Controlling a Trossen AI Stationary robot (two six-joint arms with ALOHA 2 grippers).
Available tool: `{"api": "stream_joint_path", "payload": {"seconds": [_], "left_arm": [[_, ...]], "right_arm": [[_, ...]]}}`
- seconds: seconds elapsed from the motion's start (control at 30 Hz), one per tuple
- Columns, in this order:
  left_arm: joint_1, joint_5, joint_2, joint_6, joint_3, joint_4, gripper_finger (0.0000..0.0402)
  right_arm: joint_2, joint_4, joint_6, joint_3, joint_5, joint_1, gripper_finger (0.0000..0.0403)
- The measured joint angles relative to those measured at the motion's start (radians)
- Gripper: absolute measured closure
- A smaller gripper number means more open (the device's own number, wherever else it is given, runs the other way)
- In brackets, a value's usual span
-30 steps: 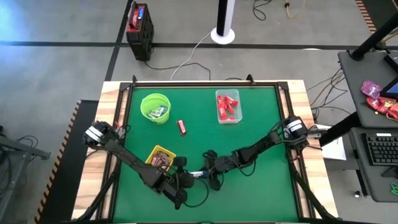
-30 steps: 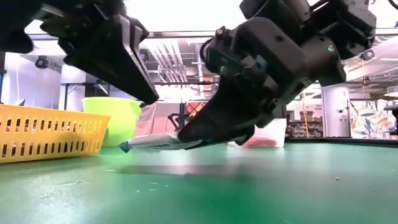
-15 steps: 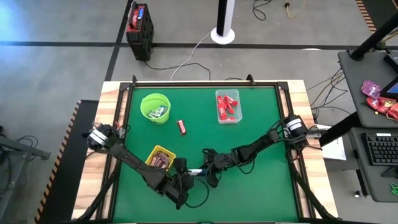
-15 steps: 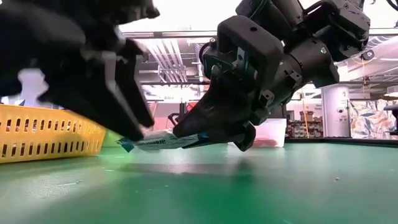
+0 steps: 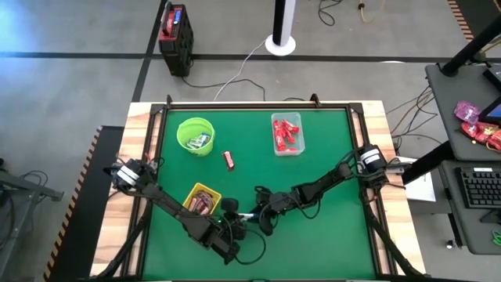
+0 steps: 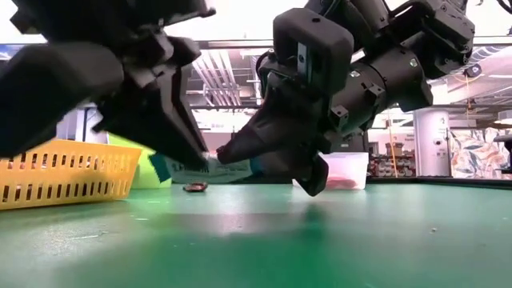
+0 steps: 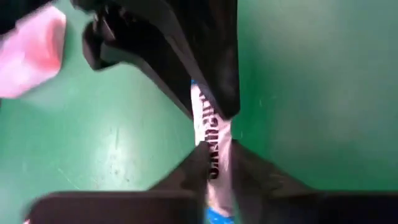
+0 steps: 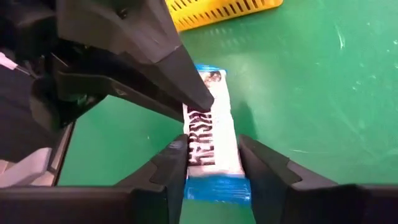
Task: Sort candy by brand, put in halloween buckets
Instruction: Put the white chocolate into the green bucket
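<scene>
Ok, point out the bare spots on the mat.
Free: the mat's right half below the clear tub, and the strip between green bucket and tub, save one loose bar. Crowded: front centre, where both grippers meet on a blue-and-white bar beside the yellow basket.

This was a robotics lab or workshop: a grey concrete floor (image 5: 70, 86) with taped lines, loose cables (image 5: 235, 74), exposed ceiling ducts (image 6: 220, 76), and a keyboard (image 5: 479, 188) beside the green-topped desk (image 5: 329, 180).

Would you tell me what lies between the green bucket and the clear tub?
In the high view, one dark-wrapped candy lies between the green bucket and the clear tub, slightly nearer than both.
</scene>
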Motion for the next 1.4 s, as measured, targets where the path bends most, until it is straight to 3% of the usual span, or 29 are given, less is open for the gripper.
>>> {"api": "stream_joint_path", "payload": {"seconds": [0.07, 0.3, 0.53, 0.73, 0.93, 1.2, 1.27, 1.4], "left_arm": [[0.0, 0.002, -0.001, 0.016, 0.022, -0.03, 0.0385], [0.003, 0.022, -0.015, 0.01, 0.122, -0.229, 0.0395], [0.006, 0.027, -0.065, -0.057, 0.236, -0.555, 0.04], [0.053, -0.01, -0.172, -0.164, 0.276, -0.847, 0.0401], [0.176, -0.049, -0.35, -0.28, 0.219, -1.058, 0.04], [0.466, -0.057, -0.63, -0.107, 0.022, -1.002, 0.04], [0.551, -0.019, -0.691, -0.025, -0.042, -0.918, 0.04], [0.702, 0.167, -0.777, 0.093, -0.167, -0.674, 0.04]], "right_arm": [[0.0, 0.009, 0.001, 0.0, -0.001, 0.0, 0.0263], [-0.069, 0.013, -0.008, 0.0, -0.016, -0.01, 0.0205], [-0.245, -0.095, -0.101, 0.0, -0.019, -0.022, 0.0169], [-0.391, -0.24, -0.199, 0.0, 0.041, -0.024, 0.0156], [-0.446, -0.332, -0.228, 0.0, 0.092, -0.024, 0.0159], [-0.406, -0.357, -0.229, -0.001, 0.097, -0.024, 0.0155], [-0.396, -0.353, -0.225, -0.001, 0.097, -0.025, 0.0154], [-0.392, -0.361, -0.19, -0.002, 0.096, -0.037, 0.0154]]}}
